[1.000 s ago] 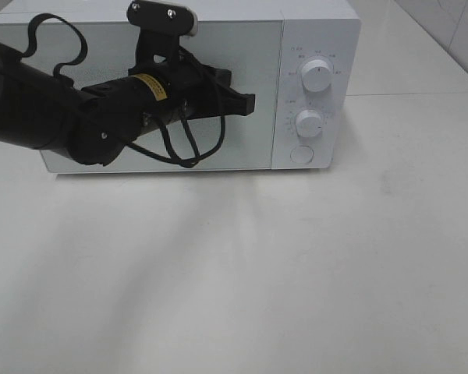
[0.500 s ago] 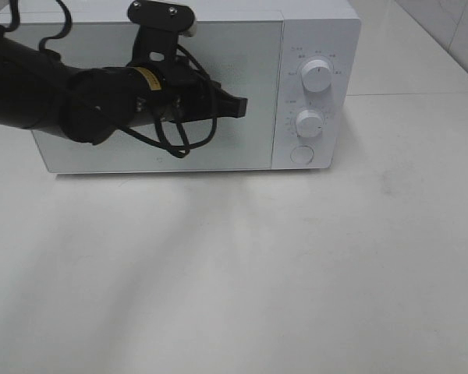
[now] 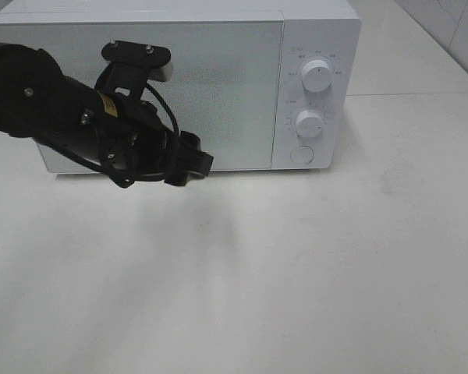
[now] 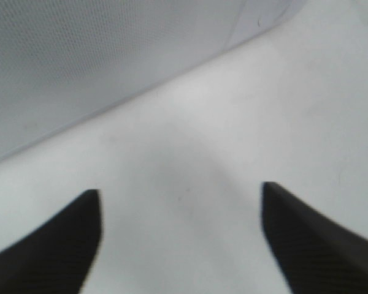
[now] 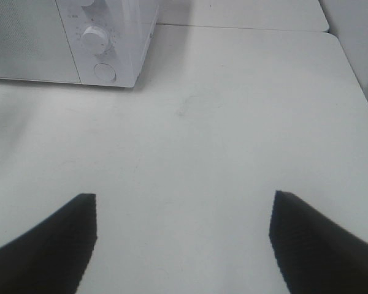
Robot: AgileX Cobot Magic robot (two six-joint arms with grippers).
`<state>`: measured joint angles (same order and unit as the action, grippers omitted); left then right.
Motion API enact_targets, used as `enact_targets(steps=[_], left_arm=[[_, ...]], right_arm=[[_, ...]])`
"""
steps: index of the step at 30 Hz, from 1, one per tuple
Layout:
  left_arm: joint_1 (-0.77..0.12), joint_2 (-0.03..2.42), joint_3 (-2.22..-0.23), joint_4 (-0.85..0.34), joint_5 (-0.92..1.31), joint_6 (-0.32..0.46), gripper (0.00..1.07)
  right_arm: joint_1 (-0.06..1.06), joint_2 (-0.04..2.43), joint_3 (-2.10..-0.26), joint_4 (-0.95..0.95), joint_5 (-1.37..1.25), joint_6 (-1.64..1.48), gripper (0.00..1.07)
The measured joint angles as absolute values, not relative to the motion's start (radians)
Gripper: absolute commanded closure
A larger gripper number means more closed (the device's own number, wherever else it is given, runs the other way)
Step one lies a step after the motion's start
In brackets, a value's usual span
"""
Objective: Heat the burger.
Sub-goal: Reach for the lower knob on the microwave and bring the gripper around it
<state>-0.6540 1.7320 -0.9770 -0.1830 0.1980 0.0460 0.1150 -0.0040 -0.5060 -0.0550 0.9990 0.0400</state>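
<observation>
In front of the shut microwave point(image 3: 226, 93) the left gripper point(image 4: 179, 188) and, farther off, the right gripper point(image 5: 184, 195) hang wide apart and empty, the burger nowhere in view, likely soft, light and squashy, best held gently across the bun's sides.

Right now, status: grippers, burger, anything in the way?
Left gripper open, empty, in front of microwave door. Right gripper open, empty, over table. Burger not in view; door shut. Nothing seen in the way.
</observation>
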Motion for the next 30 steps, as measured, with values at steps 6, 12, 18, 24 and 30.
enact_targets(steps=[6,12,18,24,30], left_arm=[[-0.654,1.692,-0.977,-0.169,0.474,0.046,0.07],[-0.654,1.638,-0.977,-0.151,0.701,0.039,0.07],[-0.603,1.556,-0.977,-0.151,0.863,0.028,0.07],[-0.412,1.439,-0.977,-0.149,0.988,0.041,0.07],[-0.234,1.334,-0.977,-0.146,1.084,0.095,0.07]], right_arm=[[0.115,-0.004,-0.506,-0.055,0.999,0.04,0.31],[0.115,-0.004,-0.506,-0.055,0.999,0.04,0.32],[0.115,-0.004,-0.506,-0.055,0.999,0.04,0.32],[0.115,-0.004,-0.506,-0.055,0.999,0.04,0.32],[0.115,-0.004,-0.506,-0.055,0.999,0.04,0.32]])
